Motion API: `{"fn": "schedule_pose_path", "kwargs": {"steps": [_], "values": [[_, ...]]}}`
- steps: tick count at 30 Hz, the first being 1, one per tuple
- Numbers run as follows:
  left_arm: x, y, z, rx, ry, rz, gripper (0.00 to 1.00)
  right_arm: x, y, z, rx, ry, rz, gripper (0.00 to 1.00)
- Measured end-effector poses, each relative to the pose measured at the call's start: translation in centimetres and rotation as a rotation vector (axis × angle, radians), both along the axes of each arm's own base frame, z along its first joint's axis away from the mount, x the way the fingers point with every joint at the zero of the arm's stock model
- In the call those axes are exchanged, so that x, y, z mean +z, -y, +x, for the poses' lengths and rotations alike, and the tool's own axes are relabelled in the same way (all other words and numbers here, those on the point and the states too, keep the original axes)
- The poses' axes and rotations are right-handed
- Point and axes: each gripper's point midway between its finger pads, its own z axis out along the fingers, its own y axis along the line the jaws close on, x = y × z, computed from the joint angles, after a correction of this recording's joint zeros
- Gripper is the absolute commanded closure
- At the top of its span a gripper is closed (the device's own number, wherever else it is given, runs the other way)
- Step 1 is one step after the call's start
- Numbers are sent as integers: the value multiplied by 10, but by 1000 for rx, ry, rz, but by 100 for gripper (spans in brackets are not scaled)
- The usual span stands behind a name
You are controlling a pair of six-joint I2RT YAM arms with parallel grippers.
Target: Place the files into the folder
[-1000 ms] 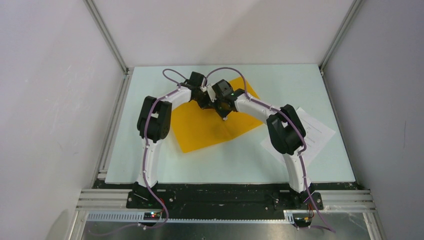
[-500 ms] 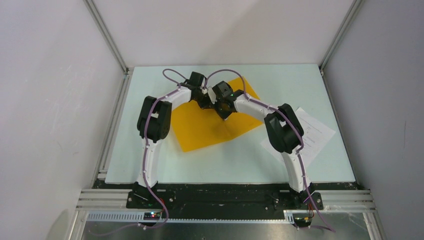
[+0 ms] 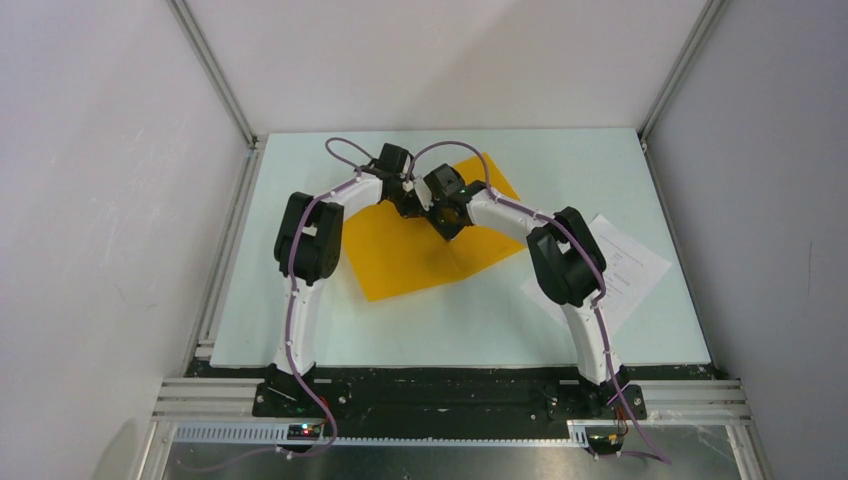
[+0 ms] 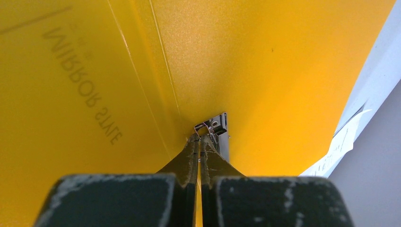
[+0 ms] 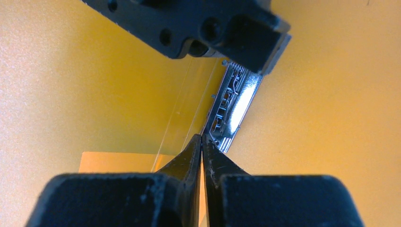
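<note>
The folder [image 4: 283, 71] is matt, finely grained yellow card, its clip [image 5: 235, 105] just beyond the right hand [image 5: 202, 138] glossy bare metal, that hand's fingers [image 5: 187, 161] dull black plastic

The right gripper [image 3: 446, 228] crept slightly lower over the folder [image 3: 400, 262]. Its elbow [image 3: 562, 264] shifted left.

I'm working in a plain booth. A pale matte table [image 3: 560, 170] is filling the middle. A white back wall [image 3: 440, 60] is rising behind it, and a left wall [image 3: 100, 200] and a right wall [image 3: 770, 200], both greyish, are closing in. A left post [image 3: 212, 70] and a right post [image 3: 680, 70], both aluminium, are climbing from the far corners. A slotted rail [image 3: 222, 260] is running along the table's left edge. A black strip [image 3: 450, 385] is crossing the near edge, with a shiny metal sheet [image 3: 450, 458] below it. Light is falling soft and even.
</note>
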Motion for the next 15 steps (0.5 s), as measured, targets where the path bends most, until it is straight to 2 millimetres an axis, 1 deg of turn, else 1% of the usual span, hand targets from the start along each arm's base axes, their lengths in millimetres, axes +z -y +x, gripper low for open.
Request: {"fn": "schedule_pose_path", "kwargs": {"steps": [9,15], "values": [[0,0,0,-4,3,2,100,-3,2,-1,12,2,-12,93],[0,0,0,-5,3,2,100,-4,3,-2,30,7,-20,89]]}}
